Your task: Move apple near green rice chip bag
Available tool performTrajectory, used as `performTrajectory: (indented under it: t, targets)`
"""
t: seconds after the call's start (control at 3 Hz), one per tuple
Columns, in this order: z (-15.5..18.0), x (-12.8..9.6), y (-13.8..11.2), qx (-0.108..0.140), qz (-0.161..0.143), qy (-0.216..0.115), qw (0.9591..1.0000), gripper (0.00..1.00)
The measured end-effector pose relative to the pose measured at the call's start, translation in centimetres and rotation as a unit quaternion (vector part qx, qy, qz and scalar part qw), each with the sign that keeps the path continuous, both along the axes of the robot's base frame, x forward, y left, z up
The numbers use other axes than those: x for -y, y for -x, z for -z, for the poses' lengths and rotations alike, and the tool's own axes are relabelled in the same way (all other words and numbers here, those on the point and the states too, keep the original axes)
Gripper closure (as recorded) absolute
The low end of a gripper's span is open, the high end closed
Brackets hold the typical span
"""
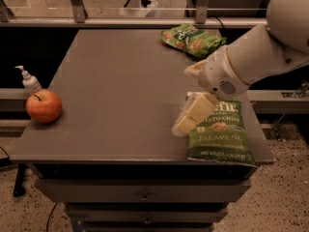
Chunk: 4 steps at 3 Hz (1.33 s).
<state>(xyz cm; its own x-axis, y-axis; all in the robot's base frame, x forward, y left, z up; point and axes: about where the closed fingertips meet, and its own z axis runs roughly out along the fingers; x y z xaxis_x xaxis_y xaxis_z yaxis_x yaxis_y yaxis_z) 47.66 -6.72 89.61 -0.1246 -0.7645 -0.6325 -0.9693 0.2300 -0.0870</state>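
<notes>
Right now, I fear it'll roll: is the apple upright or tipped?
Upright: the apple rests stem-up near the left edge of the table. The end effector hovers far right, by the jalapeño bag.
</notes>
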Motion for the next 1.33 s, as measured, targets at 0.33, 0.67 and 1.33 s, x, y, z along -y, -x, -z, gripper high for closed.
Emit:
performTrajectory:
  t: [0.33,0.67,1.33]
  targets:
    - [0.1,-8.0,-1.9,-0.008,-0.026,-0.115,0.993,0.0]
    - [-1.2,-14.1,-1.7,-0.002,-0.036,-0.181,0.9828,0.0]
    - [-0.5,-15.8,-1.9,0.008,-0.037,-0.205,0.978,0.0]
